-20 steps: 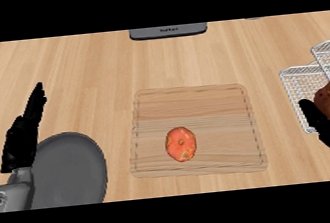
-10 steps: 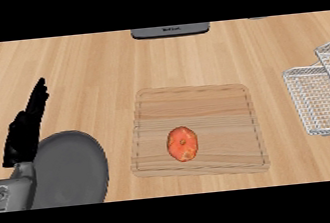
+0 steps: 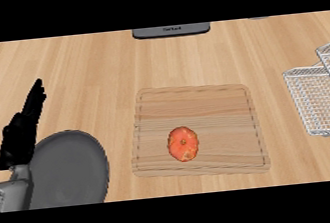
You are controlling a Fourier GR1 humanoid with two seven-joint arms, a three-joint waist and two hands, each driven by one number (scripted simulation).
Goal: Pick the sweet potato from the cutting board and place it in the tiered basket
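An orange-red, tomato-like thing [image 3: 183,143] lies on the wooden cutting board [image 3: 197,104], toward its front left part. The white wire tiered basket [image 3: 321,102] stands at the right edge of the counter, partly cut off, and nothing shows inside the part I can see. My left hand [image 3: 23,129] rests at the far left with fingers straight and pointing up, open and holding nothing, well apart from the board. My right hand does not show anywhere in the head view.
A grey round plate [image 3: 69,169] lies at the lower left, just beside my left forearm. A dark appliance [image 3: 171,30] sits at the counter's back edge. Bare wood lies between the board and the basket.
My right hand, which held a reddish-brown rounded thing at the right edge by the basket, has slid out of view to the right. The left hand has barely shifted.
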